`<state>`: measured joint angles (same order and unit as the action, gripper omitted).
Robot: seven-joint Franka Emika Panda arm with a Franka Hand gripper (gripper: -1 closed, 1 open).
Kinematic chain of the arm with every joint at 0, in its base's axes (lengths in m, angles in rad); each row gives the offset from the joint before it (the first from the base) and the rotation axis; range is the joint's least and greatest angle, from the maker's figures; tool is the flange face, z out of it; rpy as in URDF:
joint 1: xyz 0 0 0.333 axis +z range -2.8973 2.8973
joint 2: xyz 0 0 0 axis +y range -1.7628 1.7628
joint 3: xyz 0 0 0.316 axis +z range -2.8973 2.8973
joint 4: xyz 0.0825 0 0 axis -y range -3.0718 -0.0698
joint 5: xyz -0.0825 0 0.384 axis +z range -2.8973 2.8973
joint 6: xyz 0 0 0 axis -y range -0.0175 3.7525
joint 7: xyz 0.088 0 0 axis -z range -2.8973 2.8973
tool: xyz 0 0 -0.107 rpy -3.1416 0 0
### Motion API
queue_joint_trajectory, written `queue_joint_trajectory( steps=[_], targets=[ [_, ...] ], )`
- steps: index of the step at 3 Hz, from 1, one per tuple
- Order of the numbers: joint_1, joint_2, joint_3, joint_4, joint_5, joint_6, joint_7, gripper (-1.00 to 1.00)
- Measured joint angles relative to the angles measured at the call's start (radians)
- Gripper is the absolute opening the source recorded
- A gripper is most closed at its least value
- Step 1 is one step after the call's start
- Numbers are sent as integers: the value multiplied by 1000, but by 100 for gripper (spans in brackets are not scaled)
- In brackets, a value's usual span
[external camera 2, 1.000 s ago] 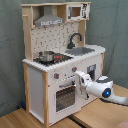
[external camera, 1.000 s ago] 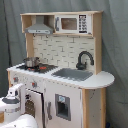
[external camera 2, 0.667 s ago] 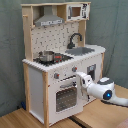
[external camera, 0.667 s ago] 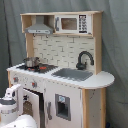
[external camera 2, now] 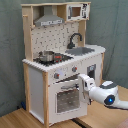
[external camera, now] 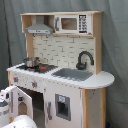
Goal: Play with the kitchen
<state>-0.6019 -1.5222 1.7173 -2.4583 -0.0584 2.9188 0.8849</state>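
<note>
While the task sets no fixed end, hard to call any step finished. In both exterior views stands the kitchen [external camera: 95, 107] [external camera 2: 35, 90], upright on the wooden table [external camera 2: 15, 120] against a grey curtain. Upper parts seemingly untouched: pot [external camera: 31, 62] [external camera 2: 47, 56] on the stove, black faucet [external camera: 84, 59] over the sink [external camera: 72, 74], grey hood and small cupboard above.

Lower down, more going on. In the first exterior view, looks as if the oven door [external camera: 22, 102] hangs swung well out from the front. In the second exterior view, shows the same windowed door [external camera 2: 65, 99] below the two knobs, swung open, with a dark gap above it. So judged: a door opened, with the knobs, pot, sink and cupboard all left to play with.

As for placing: in the second exterior view, reaches in from the second exterior view's right a white arm, with the hand [external camera 2: 80, 81] at the top edge of the oven door, just beside its dark handle and under the knobs. Touching or merely close, cannot tell. Spread or pressed together the fingers, cannot tell either. Lies the kitchen thus directly ahead of the hand, oven front nearest, stove and sink higher up, well above it.
</note>
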Motion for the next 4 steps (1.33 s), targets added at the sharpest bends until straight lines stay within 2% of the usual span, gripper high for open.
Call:
queue_joint_trajectory(
  steps=[4],
  targets=[
    [13, 2, 9, 153, -2, -377, 79, -100]
  ],
)
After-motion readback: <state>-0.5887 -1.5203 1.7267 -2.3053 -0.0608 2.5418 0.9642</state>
